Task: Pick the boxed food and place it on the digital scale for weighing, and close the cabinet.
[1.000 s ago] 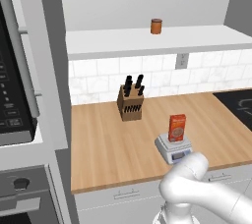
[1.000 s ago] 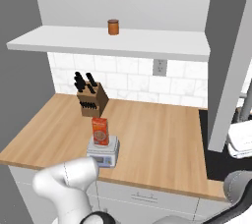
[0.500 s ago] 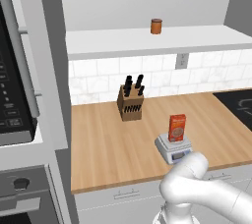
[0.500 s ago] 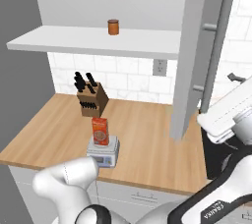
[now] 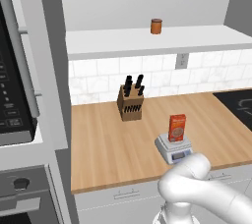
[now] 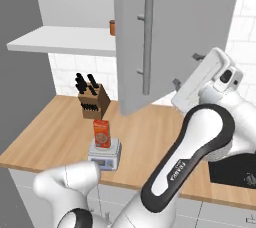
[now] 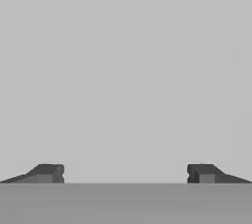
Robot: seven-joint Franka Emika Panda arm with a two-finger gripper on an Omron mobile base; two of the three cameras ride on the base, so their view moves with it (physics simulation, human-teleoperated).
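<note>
Boxed food (image 5: pixel 177 127) upright on digital scale (image 5: pixel 173 149) at table's 5 o'clock; cabinet (image 6: pixel 165 37) door half-swung; gripper (image 7: pixel 125 174) jaws wide, empty.

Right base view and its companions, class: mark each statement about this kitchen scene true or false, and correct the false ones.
1. The boxed food stands upright on the digital scale. True.
2. The knife block sits on the upper shelf. False: it stands on the wooden counter, behind the scale.
3. The small orange-brown can is on the shelf above the counter. True.
4. The end effector is clamped on the carton. False: its fingers stand wide apart with nothing between them, facing a plain grey surface.
5. The cabinet door is fully shut. False: it stands swung out from the wall, its vertical bar handle facing the right base camera.
</note>
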